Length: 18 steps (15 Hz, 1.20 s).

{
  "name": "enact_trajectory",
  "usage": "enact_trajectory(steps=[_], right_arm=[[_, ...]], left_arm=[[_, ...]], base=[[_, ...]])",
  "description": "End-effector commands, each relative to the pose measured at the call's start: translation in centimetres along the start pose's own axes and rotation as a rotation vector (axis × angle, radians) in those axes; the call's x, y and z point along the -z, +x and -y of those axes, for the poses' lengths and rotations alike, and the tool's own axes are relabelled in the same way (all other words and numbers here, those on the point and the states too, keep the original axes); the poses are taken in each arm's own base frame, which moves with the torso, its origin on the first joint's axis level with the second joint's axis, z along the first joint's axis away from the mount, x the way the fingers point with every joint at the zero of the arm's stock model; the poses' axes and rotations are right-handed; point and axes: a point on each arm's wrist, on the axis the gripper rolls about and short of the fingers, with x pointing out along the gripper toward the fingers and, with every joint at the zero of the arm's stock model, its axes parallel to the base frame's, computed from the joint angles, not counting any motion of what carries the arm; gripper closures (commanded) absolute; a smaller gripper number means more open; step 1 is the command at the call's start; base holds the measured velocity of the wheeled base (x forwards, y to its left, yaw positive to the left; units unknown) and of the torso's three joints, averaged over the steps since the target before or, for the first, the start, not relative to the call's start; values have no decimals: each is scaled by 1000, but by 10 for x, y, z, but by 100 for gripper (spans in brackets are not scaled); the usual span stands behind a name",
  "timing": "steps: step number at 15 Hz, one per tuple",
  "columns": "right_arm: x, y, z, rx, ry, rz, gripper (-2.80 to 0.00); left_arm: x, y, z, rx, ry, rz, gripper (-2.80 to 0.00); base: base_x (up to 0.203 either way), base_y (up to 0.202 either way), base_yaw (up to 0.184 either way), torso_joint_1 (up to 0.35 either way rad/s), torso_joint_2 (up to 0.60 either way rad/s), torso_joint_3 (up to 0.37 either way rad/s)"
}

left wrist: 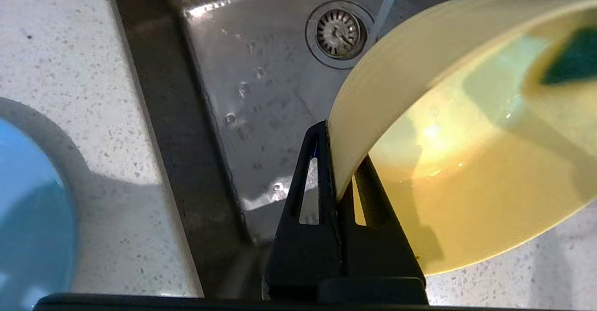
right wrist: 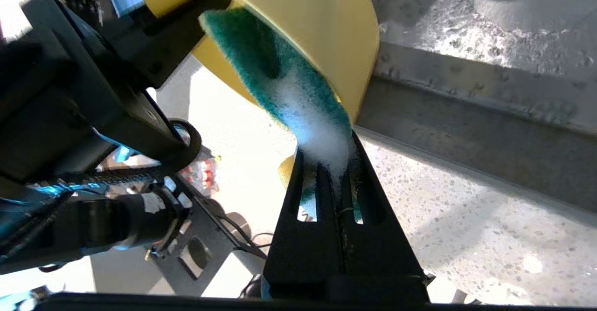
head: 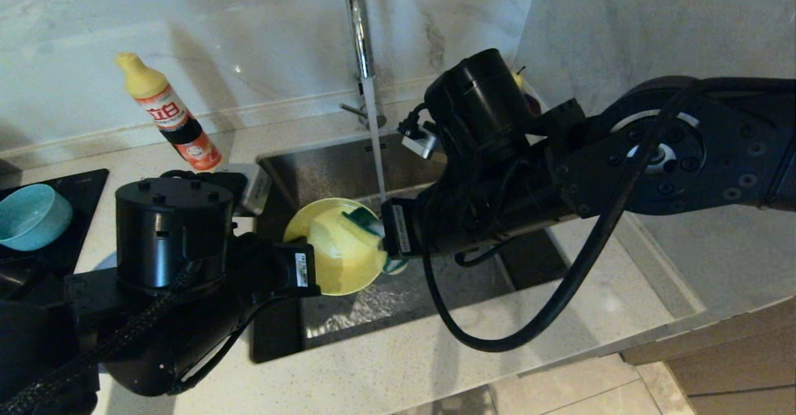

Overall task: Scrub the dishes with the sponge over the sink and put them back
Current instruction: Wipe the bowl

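My left gripper point(head: 309, 270) point(left wrist: 336, 162) is shut on the rim of the yellow bowl point(head: 336, 247) point(left wrist: 466, 152), which it holds tilted over the steel sink point(head: 348, 172) point(left wrist: 261, 92). My right gripper point(head: 390, 234) point(right wrist: 332, 162) is shut on the sponge point(head: 364, 219) point(right wrist: 275, 68), whose green scouring side shows. The sponge presses inside the yellow bowl point(right wrist: 303, 17) and carries white foam. A teal-blue bowl point(head: 31, 216) sits on the dark hob at the far left. Blue shows at the left wrist view's edge; it is another dish, on the counter beside the sink.
Water runs from the chrome tap point(head: 357, 23) into the sink beside the bowl. A yellow-capped detergent bottle point(head: 168, 113) stands on the counter behind the sink's left corner. The drain strainer point(left wrist: 339, 33) lies below the bowl. Speckled counter point(head: 404, 365) borders the sink in front.
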Motion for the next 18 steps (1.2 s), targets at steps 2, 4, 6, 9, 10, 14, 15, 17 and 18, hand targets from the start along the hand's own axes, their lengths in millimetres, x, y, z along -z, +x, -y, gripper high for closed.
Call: enact_trajectory(steps=[2,4,6,9,10,14,15,17,18], right_arm=[[4,1,0,17,0,-12,0],[6,4,1,23,-1,-20,0],[8,4,-4,34,-14,-14,0],[12,9,-8,125,-69,9,0],[14,11,-10,153,-83,7,0],[17,25,-10,287,-139,3,0],[19,27,-11,288,-144,-4,0],[21,32,-10,292,-149,-12,0],[20,32,-10,288,-149,-9,0]], left_arm=[[-9,-7,-2,-1,-22,35,0],[-12,-9,-3,0,-22,43,0],[-11,-7,-4,-14,-17,39,0],[-11,-4,-3,-68,6,46,0],[-12,-4,-3,-68,10,49,0],[-10,-2,-2,-73,82,44,0],[-9,-2,-2,-71,97,41,0],[-3,0,0,-66,115,25,0],[3,2,4,-55,128,12,0]], base=[[0,0,0,0,0,0],[0,0,0,0,0,0],[0,0,0,0,0,0],[0,0,0,0,0,0],[0,0,0,0,0,0],[0,0,0,0,0,0],[0,0,0,0,0,0],[0,0,0,0,0,0],[0,0,0,0,0,0]])
